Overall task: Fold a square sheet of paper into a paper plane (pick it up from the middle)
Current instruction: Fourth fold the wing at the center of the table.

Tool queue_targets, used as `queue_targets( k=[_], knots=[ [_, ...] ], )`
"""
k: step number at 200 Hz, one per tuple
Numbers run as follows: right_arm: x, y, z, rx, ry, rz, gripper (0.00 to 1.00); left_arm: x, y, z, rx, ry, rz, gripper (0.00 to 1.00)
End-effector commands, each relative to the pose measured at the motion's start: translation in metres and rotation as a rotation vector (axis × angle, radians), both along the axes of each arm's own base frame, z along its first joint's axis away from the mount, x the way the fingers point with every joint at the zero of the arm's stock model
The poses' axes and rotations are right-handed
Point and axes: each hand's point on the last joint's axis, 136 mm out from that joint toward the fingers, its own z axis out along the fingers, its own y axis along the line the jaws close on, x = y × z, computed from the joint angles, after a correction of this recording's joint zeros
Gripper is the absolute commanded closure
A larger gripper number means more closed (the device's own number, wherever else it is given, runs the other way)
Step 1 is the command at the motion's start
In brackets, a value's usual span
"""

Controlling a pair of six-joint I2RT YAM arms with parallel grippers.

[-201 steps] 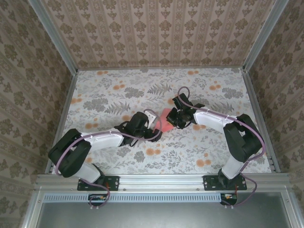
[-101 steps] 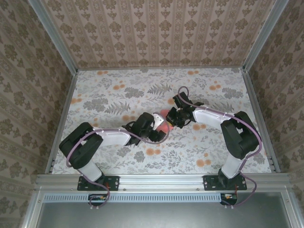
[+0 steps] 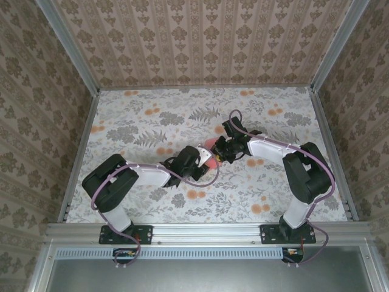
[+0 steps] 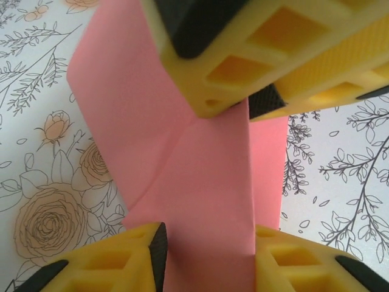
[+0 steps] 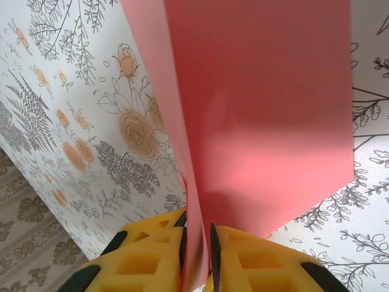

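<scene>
Overhead: both arms are reaching in from the near edge and meeting just right of the middle of the floral-print table, their wrists angling toward each other
Salmon-pink paper sheet: it is sitting between the two grippers near the table's middle, well away from every edge, already folded and standing up off the surface rather than lying flat
Left gripper: it is coming at the paper from the near-left side; in its wrist view the yellow fingers are standing partly apart with a folded strip of the sheet running up between them, the strip's edges lying just beside both black pads; whether the pads are actually pressing the paper I cannot tell
Right gripper: it is holding the sheet from the far-right side; in its wrist view its two fingers are sitting nearly together and pinching a doubled fold of the paper, which is fanning out wide beyond them
Left wrist view, top: the right gripper's yellow fingers are bearing on the upper part of the sheet, where a diagonal crease is meeting a straight one
Paper's layers: one flap is leaning out to the left above a printed rose, and a narrower edge is showing on the right
</scene>
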Motion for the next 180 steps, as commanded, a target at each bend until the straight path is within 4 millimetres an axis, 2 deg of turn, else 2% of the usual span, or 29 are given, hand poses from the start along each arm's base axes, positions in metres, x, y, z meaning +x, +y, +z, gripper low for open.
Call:
queue_targets(
  k=[1, 49, 87, 111, 147, 180],
  knots=[
    [-0.002, -0.001, -0.005, 0.021, 0.034, -0.011, 0.77, 0.001, -0.004, 0.002, -0.010, -0.021, -0.002, 0.68],
    [0.001, -0.006, 0.000, 0.018, 0.016, -0.014, 0.61, -0.004, -0.004, -0.002, -0.021, 0.012, -0.014, 0.79],
    [0.005, -0.017, 0.006, -0.003, -0.019, -0.013, 0.40, -0.009, -0.005, -0.006, -0.049, 0.063, -0.012, 0.83],
    [0.009, -0.025, 0.019, -0.029, -0.121, 0.027, 0.28, -0.013, -0.005, -0.008, -0.079, 0.110, 0.004, 0.86],
    [0.010, -0.040, 0.038, -0.107, -0.328, 0.106, 0.23, -0.017, -0.002, -0.011, -0.132, 0.205, 0.050, 0.88],
    [-0.008, -0.034, 0.030, -0.066, -0.388, 0.213, 0.26, -0.021, -0.004, -0.010, -0.197, 0.296, 0.096, 0.88]
  ],
)
